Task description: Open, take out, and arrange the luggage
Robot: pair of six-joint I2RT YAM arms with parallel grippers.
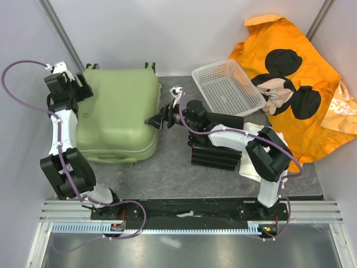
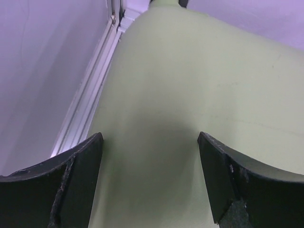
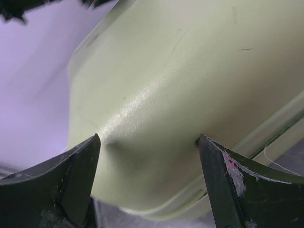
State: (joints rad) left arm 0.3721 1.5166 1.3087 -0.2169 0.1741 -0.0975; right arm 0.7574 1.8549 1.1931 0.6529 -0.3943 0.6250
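Black fingers (image 2: 71, 180) of the left gripper (image 2: 149, 138) fill the bottom of its wrist view, spread wide with nothing between them but pale green shell further off. In the right wrist view the right gripper (image 3: 149, 138) is just as wide, its 2 fingers (image 3: 247, 185) on either side of a rounded corner of the same shell; whether they touch it I cannot tell, and neither gripper has closed on anything.

From above, the luggage (image 1: 114, 111) is the biggest thing: a pale green hard-shell suitcase lying flat and closed on the left, far part of the grey surface (image 1: 178, 178). Its corners are rounded, the top has a soft raised contour with a dull sheen, and a seam runs round the edge. The left gripper (image 1: 78, 82) is over its far left corner, the right gripper (image 1: 152, 120) at its right edge.

At the far right lies an orange cloth (image 1: 304, 61) printed with a cartoon mouse. A white mesh basket (image 1: 228, 86) sits tilted against it. A black box (image 1: 215, 157) lies under the right arm. 2 small black wheels (image 1: 92, 66) show at the suitcase's far end.
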